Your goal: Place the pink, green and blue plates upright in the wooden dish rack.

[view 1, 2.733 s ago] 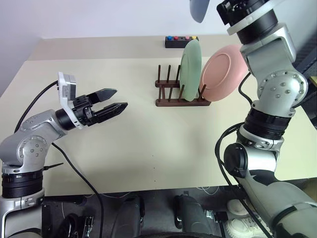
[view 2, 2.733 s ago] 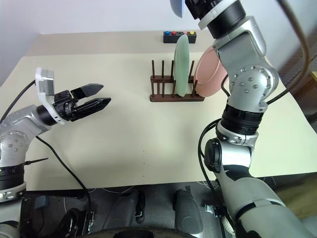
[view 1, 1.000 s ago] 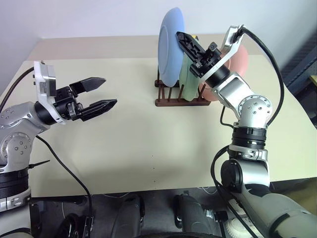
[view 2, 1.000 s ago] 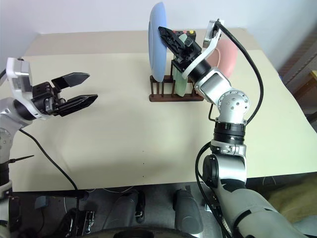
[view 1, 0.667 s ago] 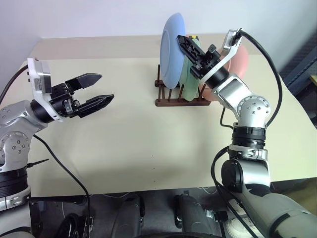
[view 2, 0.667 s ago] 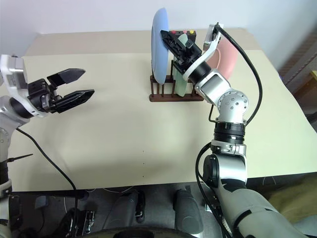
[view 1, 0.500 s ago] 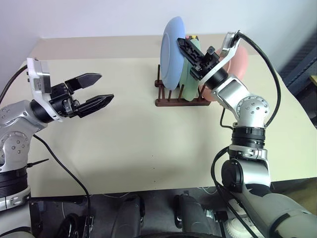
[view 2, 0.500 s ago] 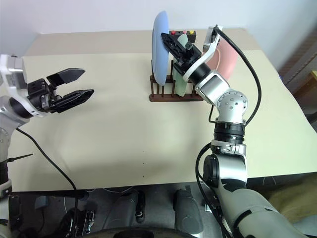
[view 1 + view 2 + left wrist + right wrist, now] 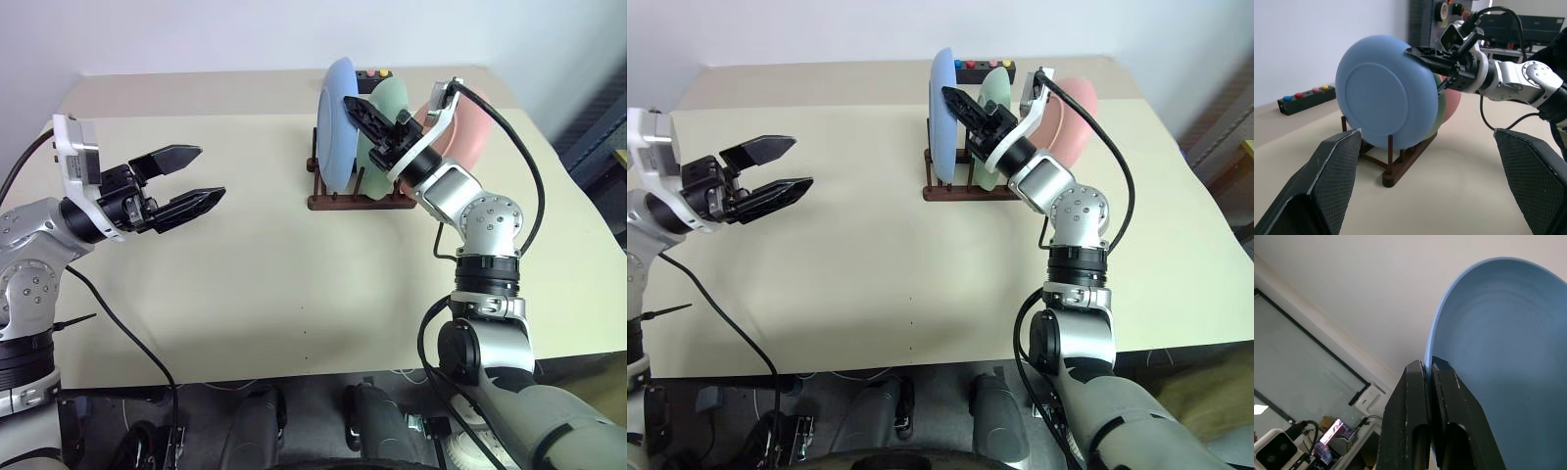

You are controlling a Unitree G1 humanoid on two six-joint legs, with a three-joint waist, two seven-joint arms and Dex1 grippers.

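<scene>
Over the wooden dish rack (image 9: 358,188), right tool (image 9: 353,108) pinches the upright blue plate (image 9: 335,132) by its rim; left tool (image 9: 196,182) spread.

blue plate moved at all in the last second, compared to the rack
Yes. The blue plate, pinched at its rim by the right gripper, has come down toward the wooden dish rack, its lower edge now among the pegs.

Blue plate (image 9: 1383,98): matt plastic, smooth, faint concentric ridges on the face. Green plate (image 9: 390,113) and pink plate (image 9: 468,132): same matt plastic look. Dish rack (image 9: 1396,159): dark brown wood, low sheen. Table (image 9: 294,264): smooth, matt, beige. Left pincer (image 9: 1430,191) fingers (image 9: 1327,181): black, finely cross-hatched pads. Right pincer (image 9: 1428,377): black, slightly glossy plastic.
</scene>
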